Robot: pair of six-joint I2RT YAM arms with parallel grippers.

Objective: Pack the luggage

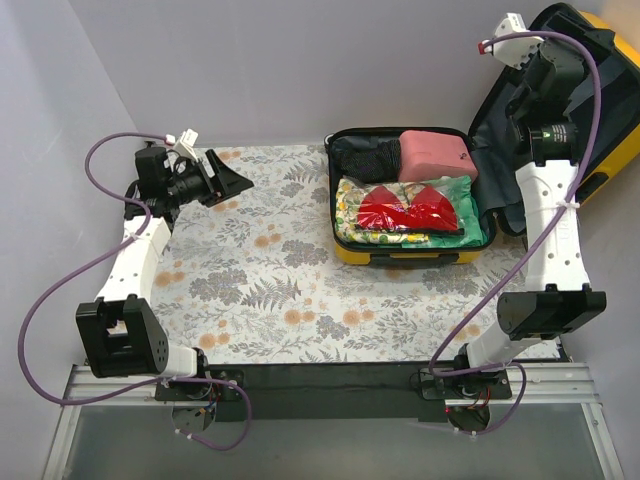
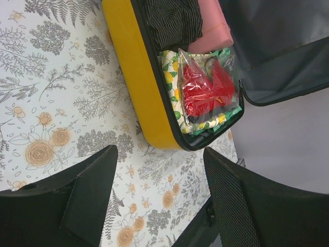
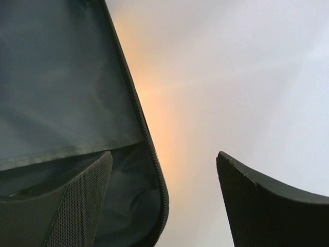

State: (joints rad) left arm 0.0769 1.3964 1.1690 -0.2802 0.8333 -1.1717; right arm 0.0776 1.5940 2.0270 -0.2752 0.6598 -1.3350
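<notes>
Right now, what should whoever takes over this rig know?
Left gripper: open, empty, above the table, to the left of the luggage.
Right gripper: open, empty, up by the edge of the raised lid.
Luggage: open on the table.
Done: black garment, pink case, lemon-print cloth and bagged red item are inside.
To do: probably close the lid.

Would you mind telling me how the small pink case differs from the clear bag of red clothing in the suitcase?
The pink case is opaque and boxy; the clear bag is a soft, see-through packet showing red clothing. The pink case sits at the far side beside a black striped garment; the clear bag lies nearer, on top of lemon-print fabric. Both rest inside the open yellow luggage.
</notes>
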